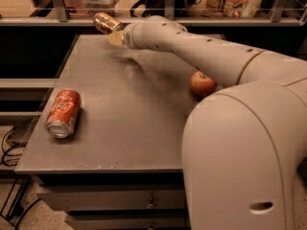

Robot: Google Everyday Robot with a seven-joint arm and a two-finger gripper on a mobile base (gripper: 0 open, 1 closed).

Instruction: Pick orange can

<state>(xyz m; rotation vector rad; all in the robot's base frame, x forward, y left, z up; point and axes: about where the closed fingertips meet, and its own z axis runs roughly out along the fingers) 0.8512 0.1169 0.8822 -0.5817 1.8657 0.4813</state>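
The orange can [105, 22], dull coppery-gold with a shiny end, is held in my gripper [114, 32] and hangs in the air above the far left part of the grey table [129, 109]. It lies tilted, its end pointing up and left. The gripper is shut on the can at the end of my long beige arm, which reaches across from the right. Most of the fingers are hidden behind the wrist.
A bright red-orange can [63, 113] lies on its side near the table's left edge. A red apple [203, 83] sits at the right, next to my arm. A shelf rail [57, 4] with goods runs behind the table. Drawers are below the front edge.
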